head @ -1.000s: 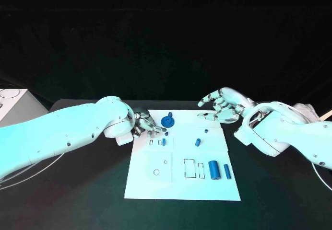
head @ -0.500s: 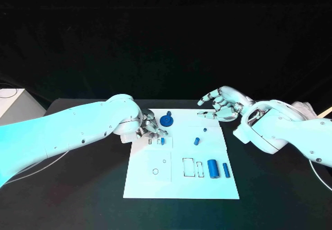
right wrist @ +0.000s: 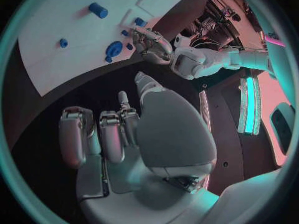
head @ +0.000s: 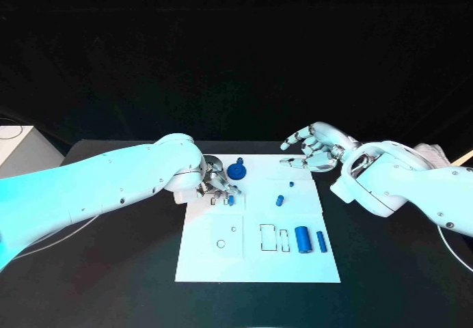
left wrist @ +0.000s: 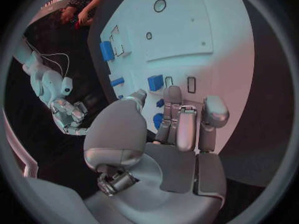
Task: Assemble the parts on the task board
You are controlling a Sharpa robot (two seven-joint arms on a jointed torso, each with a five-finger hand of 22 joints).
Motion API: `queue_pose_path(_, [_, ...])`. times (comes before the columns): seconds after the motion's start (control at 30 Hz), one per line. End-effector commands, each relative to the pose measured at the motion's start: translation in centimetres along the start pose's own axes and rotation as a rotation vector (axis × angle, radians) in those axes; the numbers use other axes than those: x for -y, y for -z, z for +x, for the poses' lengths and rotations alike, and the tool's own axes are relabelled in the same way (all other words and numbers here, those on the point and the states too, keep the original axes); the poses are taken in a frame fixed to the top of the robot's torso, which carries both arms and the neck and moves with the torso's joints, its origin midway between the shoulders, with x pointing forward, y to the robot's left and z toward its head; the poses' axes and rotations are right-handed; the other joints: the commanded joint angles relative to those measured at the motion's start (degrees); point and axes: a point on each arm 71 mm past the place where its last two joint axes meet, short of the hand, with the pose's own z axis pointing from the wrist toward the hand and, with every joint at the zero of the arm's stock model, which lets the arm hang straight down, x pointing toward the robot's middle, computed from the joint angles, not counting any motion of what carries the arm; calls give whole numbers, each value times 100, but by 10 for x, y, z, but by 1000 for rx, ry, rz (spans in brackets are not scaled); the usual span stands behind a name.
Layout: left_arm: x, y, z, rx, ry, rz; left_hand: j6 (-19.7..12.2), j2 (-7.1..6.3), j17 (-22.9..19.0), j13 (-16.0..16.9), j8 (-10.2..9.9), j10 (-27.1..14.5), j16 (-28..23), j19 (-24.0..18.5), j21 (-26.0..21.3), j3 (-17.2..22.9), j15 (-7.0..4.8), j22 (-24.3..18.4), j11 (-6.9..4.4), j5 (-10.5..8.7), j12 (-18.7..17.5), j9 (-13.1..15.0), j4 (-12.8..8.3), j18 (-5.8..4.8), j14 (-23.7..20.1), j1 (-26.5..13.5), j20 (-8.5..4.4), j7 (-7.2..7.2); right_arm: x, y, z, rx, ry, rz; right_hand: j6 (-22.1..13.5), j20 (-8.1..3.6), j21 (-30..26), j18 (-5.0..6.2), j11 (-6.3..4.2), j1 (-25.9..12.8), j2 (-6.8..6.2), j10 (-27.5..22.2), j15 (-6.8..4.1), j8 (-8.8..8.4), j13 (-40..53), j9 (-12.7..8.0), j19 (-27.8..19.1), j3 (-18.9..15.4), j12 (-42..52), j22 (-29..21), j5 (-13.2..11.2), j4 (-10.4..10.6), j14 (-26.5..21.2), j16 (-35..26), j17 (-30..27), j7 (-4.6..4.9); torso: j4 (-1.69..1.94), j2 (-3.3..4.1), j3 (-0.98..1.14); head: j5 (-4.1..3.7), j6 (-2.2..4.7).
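The left robot hand (head: pixel 214 186), fingers curled, reaches the small blue parts (head: pixel 231 201) at the task board's (head: pixel 258 266) ten o'clock; whether it grips one is unclear. The right robot hand (head: pixel 314 152) hovers empty, fingers apart, at one o'clock. Next calls for a secure pinch.

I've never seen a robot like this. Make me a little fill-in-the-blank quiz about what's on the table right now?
1. The small parts lying on the task board are coloured ____.
2. The table under the board is coloured ____.
3. The hand reaching over the board's far left corner is the robot's ____ hand.
4. The right hand holds ____.

Missing words: blue; black; left; nothing
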Motion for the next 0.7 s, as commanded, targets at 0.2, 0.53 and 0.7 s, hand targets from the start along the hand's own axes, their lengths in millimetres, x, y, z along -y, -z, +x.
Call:
queue_pose_path(0.2, [3, 0, 5, -57, -36, 2, 6, 89, 258, 39, 35, -7, 47, 52, 39, 52, 0, 35, -6, 43, 78, 36, -18, -69, 39, 77, -10, -14, 0, -1, 2, -20, 5, 4, -48, -6, -29, 70, 6, -2, -36, -28, -17, 27, 818, -7, 200, 38, -29, 979, 35, -4, 542, -34, 1312, 0, 6, -3, -3, 0, -19])
queue_pose_path(0.53, [5, 0, 7, -64, -40, 5, 7, 118, 288, 70, 17, -10, 66, 73, 65, 159, -4, 83, -13, 48, 126, 71, -21, -76, 52, 212, -8, -19, 0, -2, 2, -23, 9, 5, -48, -6, -29, 70, 6, -2, -36, -28, -17, 27, 818, -7, 200, 38, -29, 979, 35, -4, 542, -34, 1312, 0, 1, 6, -3, 9, -19])
queue_pose_path(0.7, [7, 0, 8, -65, -35, 10, 11, 128, 297, 81, 9, -14, 71, 70, 71, 226, -6, 88, -16, 50, 144, 88, -21, -76, 55, 270, -8, -23, 1, -2, 3, -25, 10, 7, -45, -7, -44, 73, 5, -7, -36, -35, -18, 33, 810, -7, 193, 43, -37, 970, 42, -3, 539, -39, 1301, -1, -2, 4, -5, 10, -31])
